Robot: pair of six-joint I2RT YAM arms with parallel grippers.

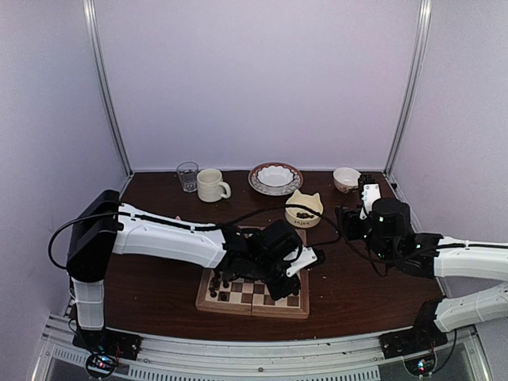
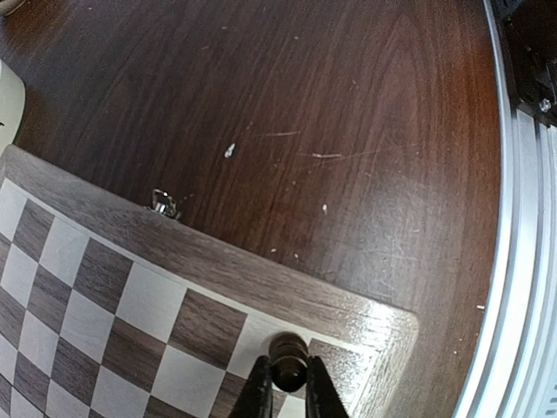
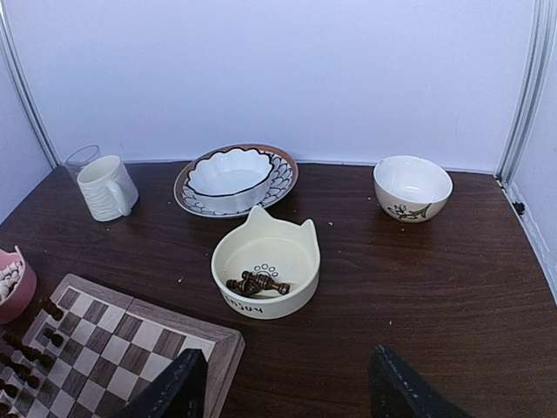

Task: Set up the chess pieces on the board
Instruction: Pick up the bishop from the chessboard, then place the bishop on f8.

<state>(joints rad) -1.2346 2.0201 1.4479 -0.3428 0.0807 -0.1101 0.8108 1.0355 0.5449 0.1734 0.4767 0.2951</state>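
The board (image 2: pixel 261 272) lies on the dark table, and its corner shows in the left wrist view. My left gripper (image 2: pixel 287 385) is shut on a dark chess piece (image 2: pixel 288 361), held upright over a square right by that corner. In the top view the left arm reaches across the board (image 1: pixel 252 295), where several dark pieces (image 1: pixel 218 286) stand along its left side. My right gripper (image 3: pixel 287 392) hangs open and empty over the table, right of the board (image 3: pixel 122 335). More dark pieces (image 3: pixel 257 284) lie in a cream cat-eared bowl (image 3: pixel 266 266).
A pink bowl (image 3: pixel 10 283) of cream pieces sits left of the board. Along the back stand a glass (image 3: pixel 80 159), a ribbed mug (image 3: pixel 106 187), a patterned plate with a white dish (image 3: pixel 233 174) and a small bowl (image 3: pixel 412 187). A metal rail (image 2: pixel 513 261) edges the table.
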